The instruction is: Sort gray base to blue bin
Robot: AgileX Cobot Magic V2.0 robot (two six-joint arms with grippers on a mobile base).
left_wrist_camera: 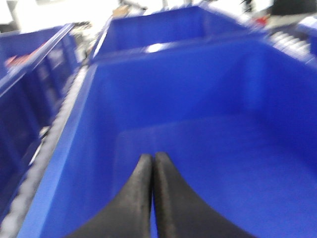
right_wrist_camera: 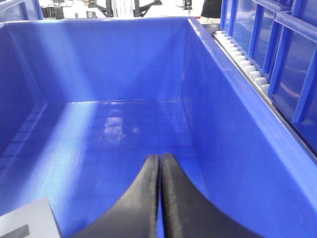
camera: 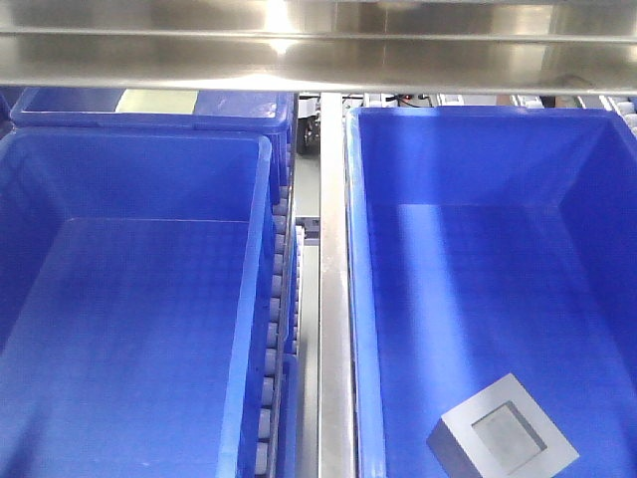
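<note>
Inside the blue bin (right_wrist_camera: 233, 124), the gray base (right_wrist_camera: 25, 223) lies left of the right jaws (both pairs closed, empty).

In the right wrist view, the light gray matte block with a square recess (right_wrist_camera: 27, 223) is cut off at the lower left corner, so only one corner is seen. The whole left wrist view is blurred, and small items beyond the far rim of the bright blue plastic crate (left_wrist_camera: 208, 44) cannot be identified. In the front view, both crates are cropped by the picture's edges.
</note>
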